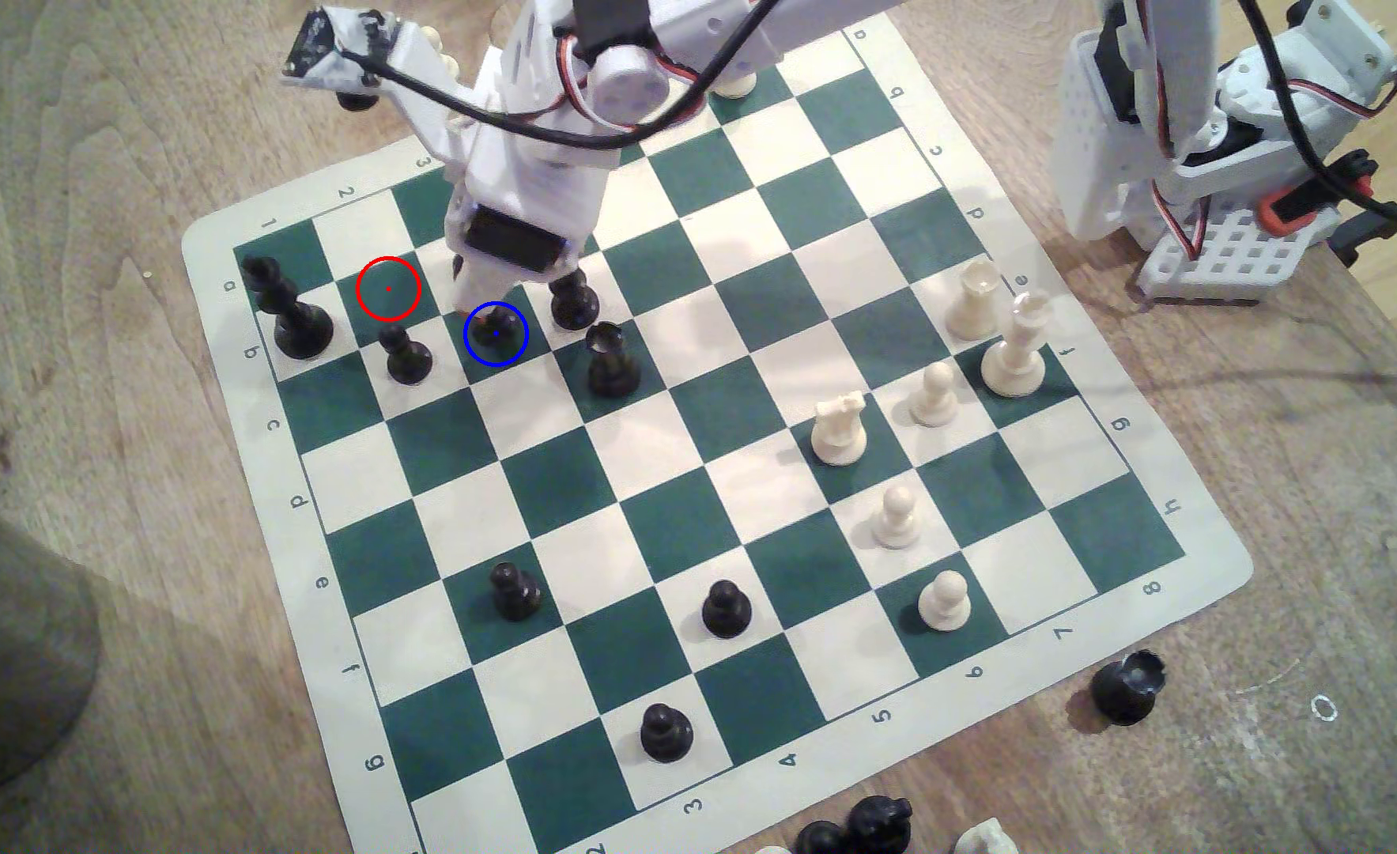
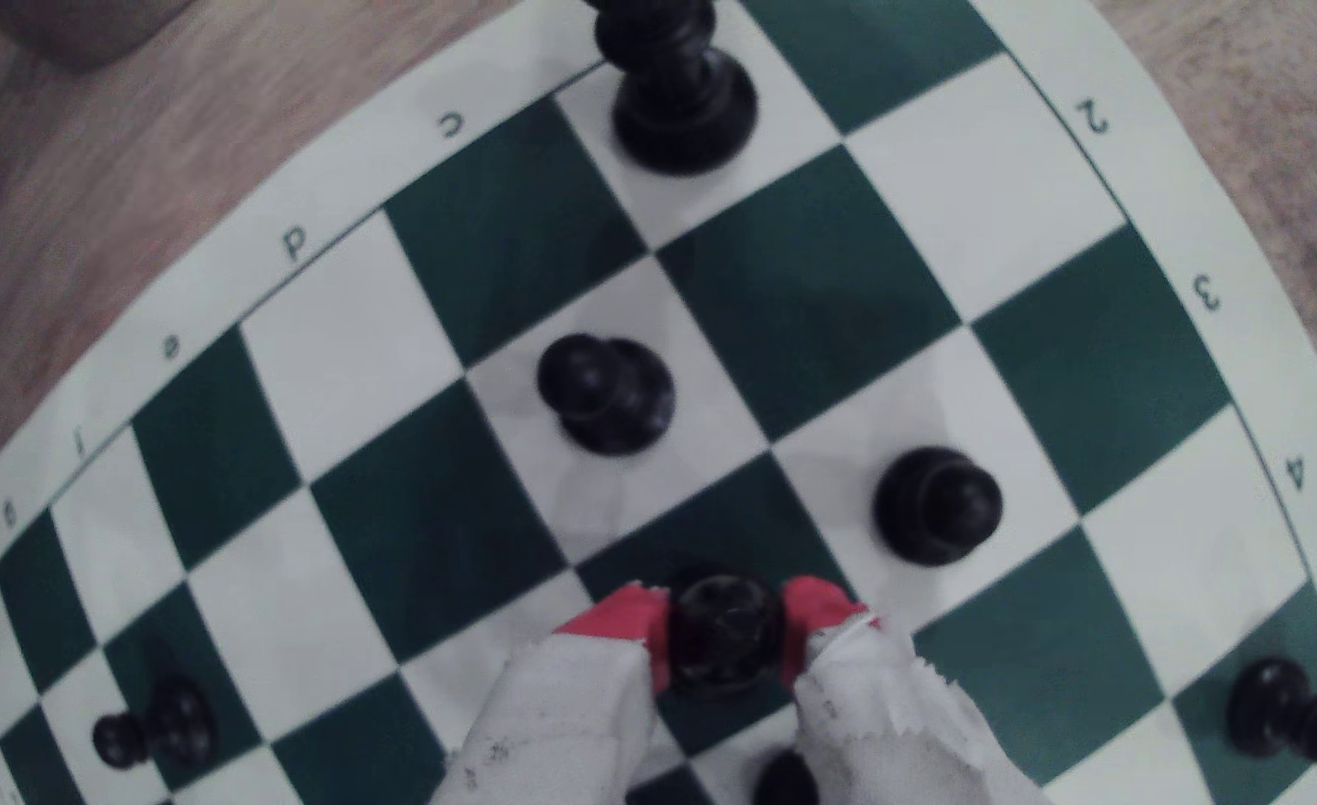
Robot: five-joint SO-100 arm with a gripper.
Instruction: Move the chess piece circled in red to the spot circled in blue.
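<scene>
Hand point(image 2: 726, 619) clamped on the chess piece point(image 2: 726, 636), red-tipped fingers point(image 2: 624, 615) pressing it from both sides in the wrist view. Black piece held over the spot point(image 1: 496, 333), the dark green square ringed in blue near the far left corner of the chess mat point(image 1: 1204, 567) in the exterior view; base partly visible inside the ring at point(image 1: 491, 327), whether touching the square or just above it cannot be told. Red ring point(image 1: 388, 288) on the bare green square diagonally next to it, toward the mat's far left corner. Black pawn point(image 1: 408, 356) on the cream square between the two ringed squares, nearer the mat's left edge. Another black pawn point(image 1: 573, 300) just beside the hand on the other side. Tall black crowned piece point(image 1: 613, 361) standing one square nearer the camera than that pawn. Tall black piece point(image 1: 288, 308) at the mat's left edge. White pieces grouped toward the mat's right edge, among them a white rook point(image 1: 976, 297). Black piece lying point(image 1: 1130, 686) on the wooden surface point(image 1: 144, 493) off the mat's near right corner.
</scene>
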